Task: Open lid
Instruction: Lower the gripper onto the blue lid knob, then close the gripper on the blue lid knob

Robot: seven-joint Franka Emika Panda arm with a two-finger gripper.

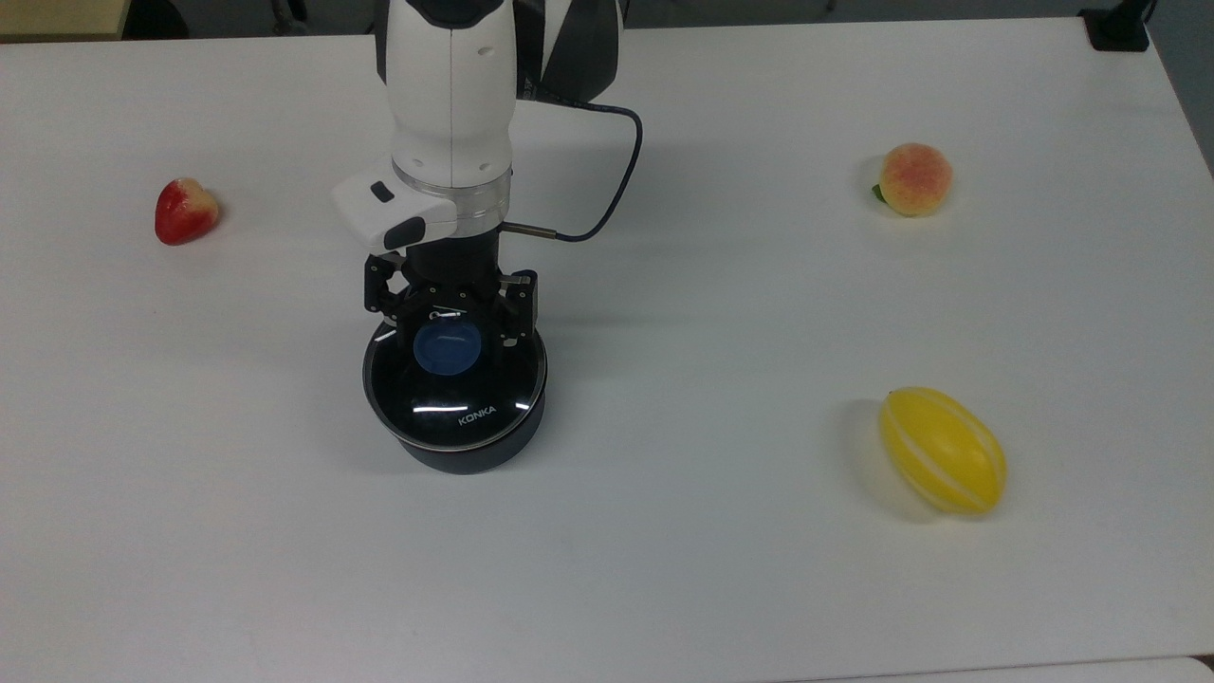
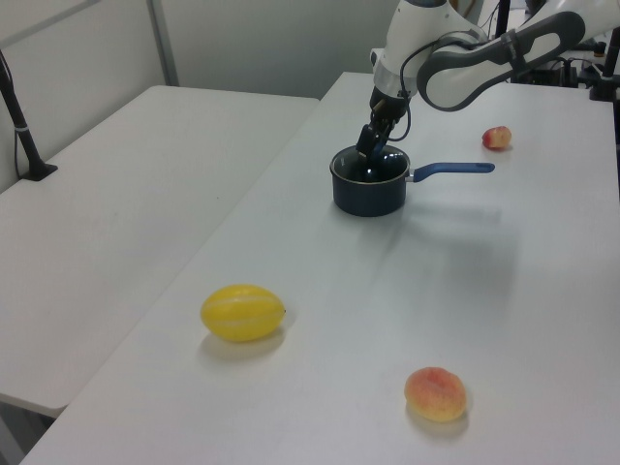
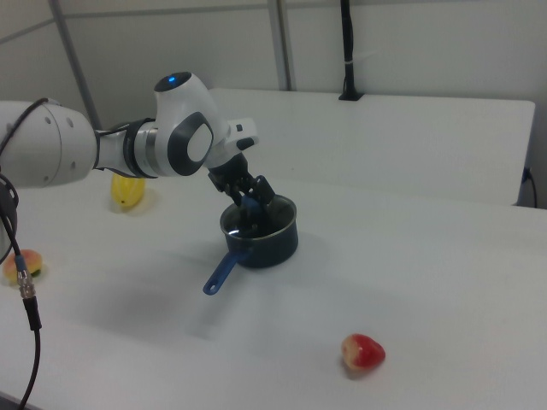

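Observation:
The round glass lid (image 1: 474, 398) with white "KONKA" lettering lies flat on the black saucepan (image 1: 465, 453), a little left of the middle of the table in the top view. Its blue knob (image 1: 448, 351) stands at the centre. My gripper (image 1: 448, 332) points down at a slant over the lid and is open, with one finger on each side of the knob and a gap to both. In the left view the gripper (image 2: 373, 155) is low over the saucepan (image 2: 368, 189). In the right view the gripper (image 3: 250, 209) reaches into the top of the saucepan (image 3: 265, 239).
The saucepan's long blue handle (image 2: 451, 170) sticks out to the left view's right. On the white table (image 1: 664, 569) lie a red strawberry (image 1: 185, 211), a peach (image 1: 914, 178) and a yellow melon (image 1: 942, 463), all well away from the pan.

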